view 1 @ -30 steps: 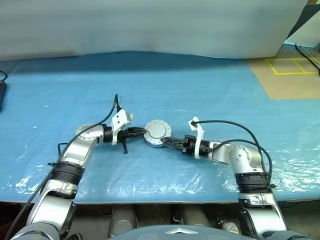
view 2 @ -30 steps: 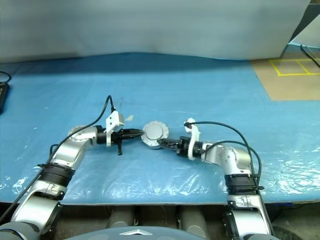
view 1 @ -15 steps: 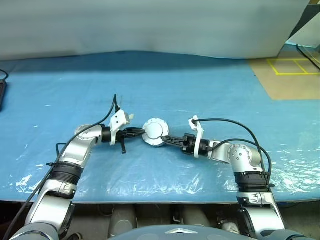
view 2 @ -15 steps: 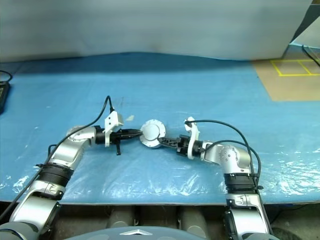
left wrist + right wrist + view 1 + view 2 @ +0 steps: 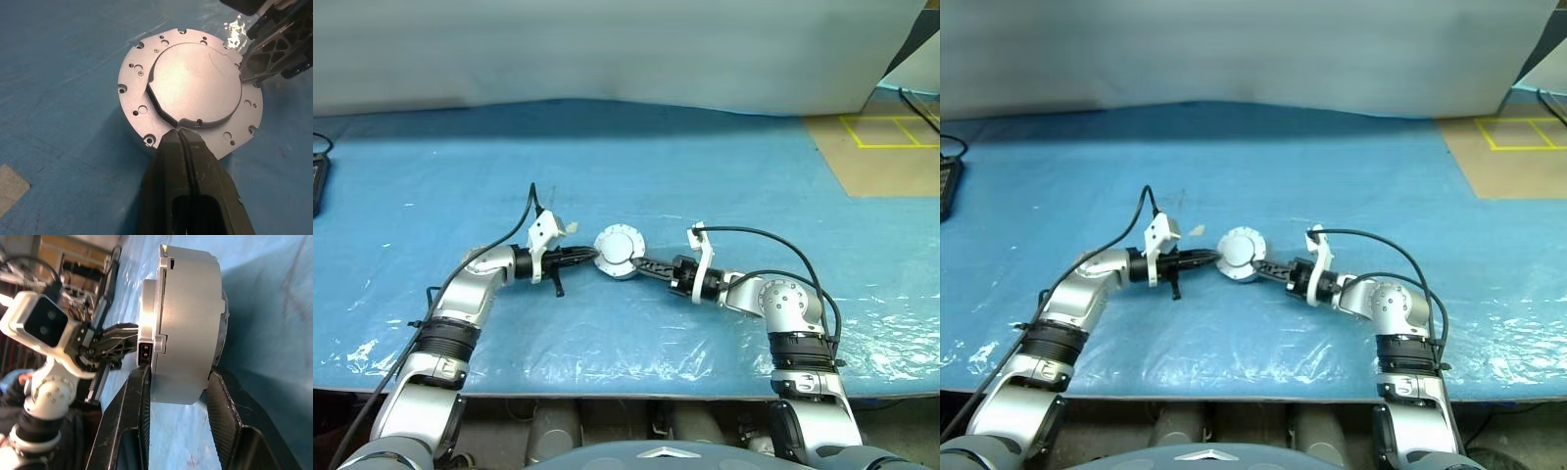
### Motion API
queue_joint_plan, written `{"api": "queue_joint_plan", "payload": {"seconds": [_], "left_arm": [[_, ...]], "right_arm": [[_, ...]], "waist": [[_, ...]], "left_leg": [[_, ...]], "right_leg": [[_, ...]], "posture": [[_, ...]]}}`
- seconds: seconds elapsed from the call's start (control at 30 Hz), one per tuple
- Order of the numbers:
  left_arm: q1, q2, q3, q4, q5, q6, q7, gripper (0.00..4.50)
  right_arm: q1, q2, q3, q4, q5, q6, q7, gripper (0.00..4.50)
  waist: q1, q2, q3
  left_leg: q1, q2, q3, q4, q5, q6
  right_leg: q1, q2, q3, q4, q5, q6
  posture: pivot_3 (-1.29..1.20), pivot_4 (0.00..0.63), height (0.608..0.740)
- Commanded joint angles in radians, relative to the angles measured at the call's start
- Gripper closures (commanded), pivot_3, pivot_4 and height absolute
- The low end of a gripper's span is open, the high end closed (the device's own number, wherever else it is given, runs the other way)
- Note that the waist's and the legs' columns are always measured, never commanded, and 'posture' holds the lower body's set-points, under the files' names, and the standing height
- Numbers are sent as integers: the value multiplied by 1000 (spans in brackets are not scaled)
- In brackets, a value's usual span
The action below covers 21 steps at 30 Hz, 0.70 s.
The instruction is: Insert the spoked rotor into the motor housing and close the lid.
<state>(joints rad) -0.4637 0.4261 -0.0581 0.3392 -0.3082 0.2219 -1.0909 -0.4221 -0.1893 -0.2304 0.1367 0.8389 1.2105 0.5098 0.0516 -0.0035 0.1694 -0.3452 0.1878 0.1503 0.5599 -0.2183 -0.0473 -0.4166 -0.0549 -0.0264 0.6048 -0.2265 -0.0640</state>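
Left eye view: 1 closed motor housing (image 5: 620, 253) with 1 lid (image 5: 621, 245) on top sits mid-table on the blue sheet (image 5: 724, 166), between 2 grippers. The left gripper (image 5: 590, 258) touches its left side; the right gripper (image 5: 644, 264) reaches its right side.

Left wrist view: the left gripper's 2 fingers (image 5: 171, 161) are clenched together, tips against the lid's raised boss.

Right wrist view: the right gripper's 2 fingers (image 5: 134, 401) clasp the housing, 1 on each flat face.
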Motion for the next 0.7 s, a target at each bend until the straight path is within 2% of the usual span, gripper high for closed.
{"api": "queue_joint_plan", "payload": {"seconds": [0.03,0.13,0.23,0.37,0.63,0.7], "left_arm": [[-28,10,91,-13,-71,62,37,4500],[-25,-6,148,-27,-136,138,69,4500],[-17,-35,196,-62,-219,239,101,3949],[-10,-105,266,-127,-355,379,178,2642],[8,-234,384,-210,-604,590,360,35],[5,-253,417,-213,-692,673,402,13]], "right_arm": [[-39,19,-93,-14,77,-6,-23,3245],[-62,38,-138,-18,107,-27,-32,3245],[-107,70,-200,-19,147,-67,-52,3245],[-155,115,-249,-47,233,-54,-91,3245],[-155,132,-200,-88,282,-35,-108,3245],[-154,128,-189,-89,288,-27,-103,3245]], "waist": [[0,0,0],[-4,0,0],[-8,0,1],[-6,0,1],[-4,0,2],[-4,0,2]], "left_leg": [[-3,0,0,1,1,1],[-6,-1,0,1,2,3],[-9,-1,0,1,2,3],[-8,0,0,1,2,3],[-11,-1,0,1,2,3],[-12,-1,0,1,2,3]], "right_leg": [[-5,0,0,1,0,0],[-7,1,0,2,2,3],[-8,2,-1,2,3,4],[-9,1,-1,2,1,1],[-8,1,-1,2,1,1],[-8,1,-1,2,1,1]], "posture": [[0,150,740],[0,150,740],[0,150,740],[0,150,740],[0,150,740],[0,150,740]]}}
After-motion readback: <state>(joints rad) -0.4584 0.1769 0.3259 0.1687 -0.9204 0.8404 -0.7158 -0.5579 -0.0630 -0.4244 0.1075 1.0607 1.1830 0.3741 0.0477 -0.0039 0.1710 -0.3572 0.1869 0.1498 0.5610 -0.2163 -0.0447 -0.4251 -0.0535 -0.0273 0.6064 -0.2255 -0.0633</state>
